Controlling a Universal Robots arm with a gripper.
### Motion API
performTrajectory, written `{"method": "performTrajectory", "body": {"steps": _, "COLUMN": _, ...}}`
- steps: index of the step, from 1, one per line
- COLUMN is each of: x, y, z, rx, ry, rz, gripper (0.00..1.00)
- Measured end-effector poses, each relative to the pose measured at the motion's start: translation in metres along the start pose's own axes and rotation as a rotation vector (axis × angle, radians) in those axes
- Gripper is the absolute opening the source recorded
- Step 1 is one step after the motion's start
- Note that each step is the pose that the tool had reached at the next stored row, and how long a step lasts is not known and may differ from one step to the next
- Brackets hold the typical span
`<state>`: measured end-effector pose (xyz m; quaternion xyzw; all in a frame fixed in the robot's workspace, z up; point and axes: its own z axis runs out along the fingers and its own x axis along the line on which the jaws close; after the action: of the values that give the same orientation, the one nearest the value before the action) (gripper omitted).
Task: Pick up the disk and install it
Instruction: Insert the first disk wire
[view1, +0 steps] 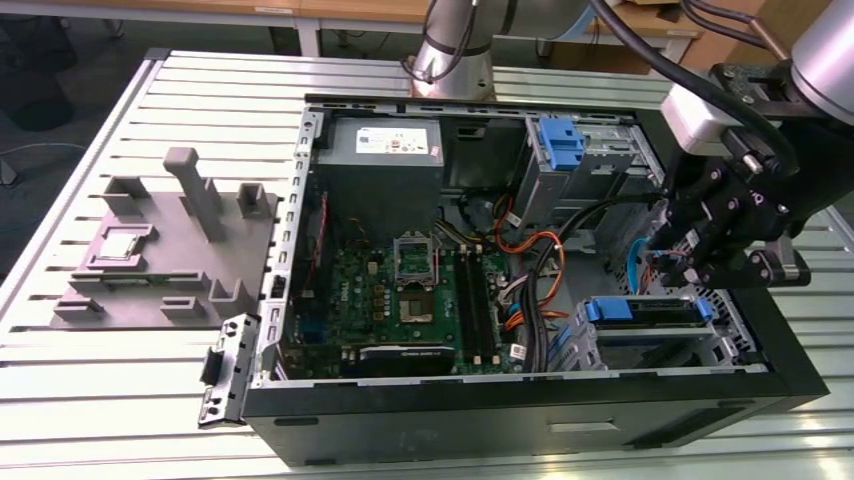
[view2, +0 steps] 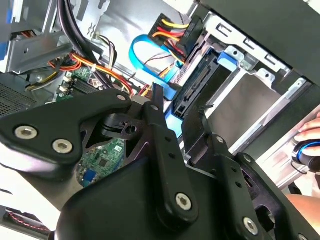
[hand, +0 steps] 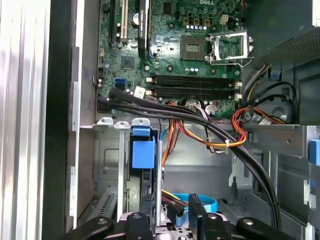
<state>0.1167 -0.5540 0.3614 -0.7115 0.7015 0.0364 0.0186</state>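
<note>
The disk (hand: 142, 150) stands on edge in the metal drive cage (hand: 107, 165). The cage sits in the corner of the open computer case (view1: 534, 410), low on the exterior view's right. In the first wrist view the disk's blue carrier shows at the top of the slot, with a thin strip of the drive body running down from it.

It is probably dense for its size and fully rigid, so it should not sag or flex in a grasp. Its bare metal faces look smooth and may slip. The plastic carrier looks softer and likely gives a little. A drive tolerates knocks poorly, and its connector end is best left alone. The soundest hold is probably across its thickness, on the two broad faces near one end, or on the carrier's rails.

The gripper (view2: 175, 107) is above the disk, at about the height of the case's rim. Its jaws are not clamped on the disk or standing around it.

A blue cable (view2: 133, 52) loops just beside it, and orange cables (hand: 240, 125) cross toward the motherboard (hand: 165, 50).
</note>
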Motion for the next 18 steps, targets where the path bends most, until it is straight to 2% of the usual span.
{"method": "performTrajectory", "body": {"steps": 11, "x": 0.0002, "y": -0.0120, "z": 0.0007, "rx": -0.0005, "ry": -0.0019, "rz": 0.000, "gripper": 0.42}}
{"method": "performTrajectory", "body": {"steps": 18, "x": 0.0021, "y": -0.0125, "z": 0.0028, "rx": -0.0006, "ry": -0.0019, "rz": 0.000, "gripper": 0.42}}
